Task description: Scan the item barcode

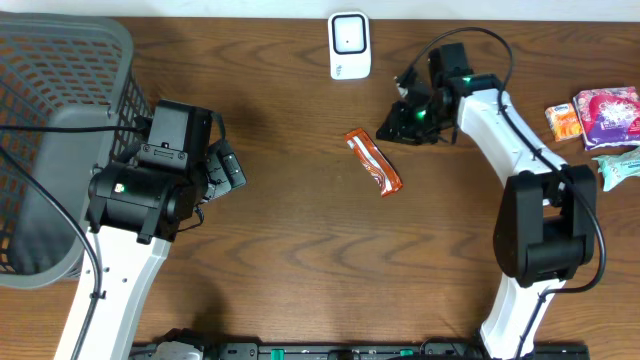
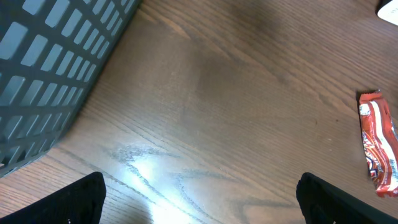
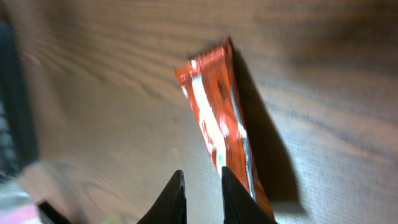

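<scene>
An orange snack bar [image 1: 373,162] lies flat on the wooden table, mid-right. It also shows at the right edge of the left wrist view [image 2: 379,152]. A white barcode scanner [image 1: 349,45] stands at the table's back edge. My right gripper [image 1: 392,120] hovers just behind and to the right of the bar. In its wrist view the gripper [image 3: 203,172] is nearly shut, with only a thin slit of bare table between its fingers. The snack bar [image 3: 217,124] lies beyond and beside the right fingertip, not held. My left gripper [image 1: 232,170] [image 2: 200,180] stands wide open over bare wood.
A grey plastic basket [image 1: 60,60] fills the back left, close to the left arm [image 2: 50,62]. Several other snack packs lie at the right edge: a pink one [image 1: 607,112], an orange one [image 1: 565,120] and a pale green one [image 1: 620,165].
</scene>
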### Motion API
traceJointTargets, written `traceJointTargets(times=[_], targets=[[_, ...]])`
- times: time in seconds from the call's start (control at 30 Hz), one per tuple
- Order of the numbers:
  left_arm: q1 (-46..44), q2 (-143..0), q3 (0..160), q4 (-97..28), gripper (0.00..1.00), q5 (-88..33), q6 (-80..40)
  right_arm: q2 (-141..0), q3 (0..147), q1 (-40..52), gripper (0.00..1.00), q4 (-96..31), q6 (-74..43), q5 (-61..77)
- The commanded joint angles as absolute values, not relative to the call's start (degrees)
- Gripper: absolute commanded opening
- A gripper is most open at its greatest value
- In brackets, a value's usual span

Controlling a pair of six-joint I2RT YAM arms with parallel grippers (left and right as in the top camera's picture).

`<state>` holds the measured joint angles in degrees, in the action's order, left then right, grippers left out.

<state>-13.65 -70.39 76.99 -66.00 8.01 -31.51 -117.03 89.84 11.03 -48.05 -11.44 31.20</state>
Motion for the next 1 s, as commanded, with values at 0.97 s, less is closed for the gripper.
traceJointTargets(times=[0.97], targets=[[-13.5,-70.4,77.6,-66.2,0.98,8.3,-31.6,-125.3,90.1,33.9,0.45,-41.5,-8.7,-19.0]])
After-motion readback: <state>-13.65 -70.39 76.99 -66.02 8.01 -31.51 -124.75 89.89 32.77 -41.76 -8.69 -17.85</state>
